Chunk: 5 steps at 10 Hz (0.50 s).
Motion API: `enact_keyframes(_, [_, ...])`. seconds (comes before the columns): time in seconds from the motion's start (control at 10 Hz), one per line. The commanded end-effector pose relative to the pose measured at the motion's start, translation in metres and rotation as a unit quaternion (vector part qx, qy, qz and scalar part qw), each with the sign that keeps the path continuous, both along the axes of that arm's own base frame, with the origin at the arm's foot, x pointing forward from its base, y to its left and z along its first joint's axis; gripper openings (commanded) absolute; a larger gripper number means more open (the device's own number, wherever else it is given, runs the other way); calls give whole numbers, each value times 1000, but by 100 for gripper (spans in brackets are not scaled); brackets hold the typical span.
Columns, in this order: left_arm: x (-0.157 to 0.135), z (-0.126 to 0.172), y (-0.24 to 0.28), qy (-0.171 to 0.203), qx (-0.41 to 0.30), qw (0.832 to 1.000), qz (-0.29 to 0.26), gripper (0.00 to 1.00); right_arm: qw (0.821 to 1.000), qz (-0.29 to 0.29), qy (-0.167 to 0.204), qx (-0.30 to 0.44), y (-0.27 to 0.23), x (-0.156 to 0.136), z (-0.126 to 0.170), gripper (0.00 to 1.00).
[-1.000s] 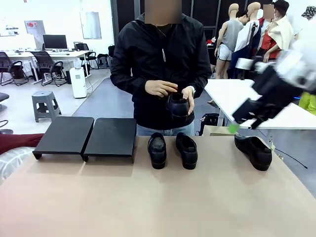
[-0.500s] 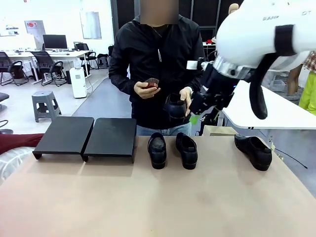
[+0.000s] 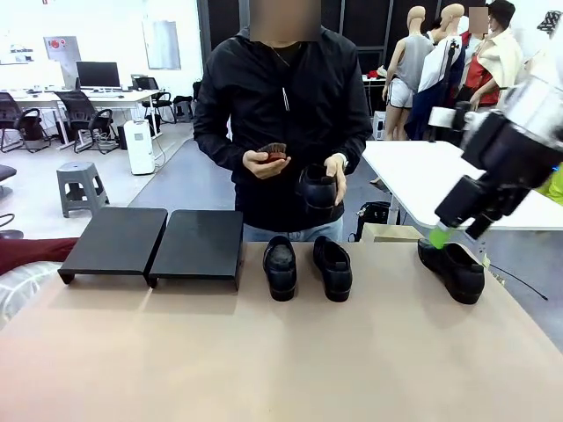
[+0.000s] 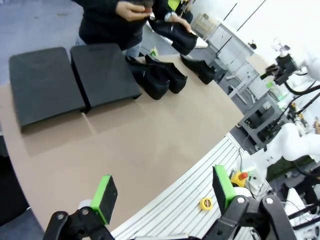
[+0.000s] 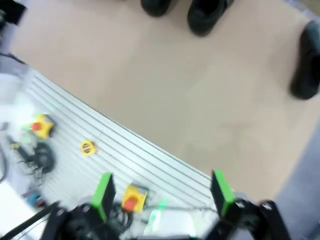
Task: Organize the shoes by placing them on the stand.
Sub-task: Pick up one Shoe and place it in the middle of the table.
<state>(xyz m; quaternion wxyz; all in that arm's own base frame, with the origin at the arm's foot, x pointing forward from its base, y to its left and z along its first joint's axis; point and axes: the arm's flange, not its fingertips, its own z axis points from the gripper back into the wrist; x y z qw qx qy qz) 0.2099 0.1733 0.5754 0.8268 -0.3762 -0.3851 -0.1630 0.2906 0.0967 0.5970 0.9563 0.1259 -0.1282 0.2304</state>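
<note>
right tool (image 5: 163, 194) swung back from held shoe (image 3: 317, 189) of person (image 3: 281, 97) to high over desk (image 3: 264, 352) right, spread, empty | left tool (image 4: 164, 192) spread | stand (image 3: 154, 242) bare, pair (image 3: 281, 266) mid-desk | lone shoe looks like the first pick

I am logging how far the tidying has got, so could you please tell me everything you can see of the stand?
The stand is two low, matte black rectangular platforms set side by side with only a thin seam between them. Their tops look slightly sloped and their edges bend down like short feet. It sits on the tan table, far left. Nothing rests on it; the nearest shoe stands apart, just right of it.
</note>
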Motion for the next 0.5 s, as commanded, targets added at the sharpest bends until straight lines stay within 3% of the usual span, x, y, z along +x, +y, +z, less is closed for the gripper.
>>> enact_keyframes(0.0, [0, 1, 1, -10, -2, 1000, -6, 100, 999, 3, -37, 14, 2, -3, -7, 100])
enact_keyframes(0.2, [0, 1, 1, -10, -2, 1000, -6, 100, 999, 36, -33, -21, 19, 4, 0, 100])
enact_keyframes(0.4, [0, 1, 1, -10, -2, 1000, -6, 100, 999, 33, -19, -17, -6, -19, 14, 100])
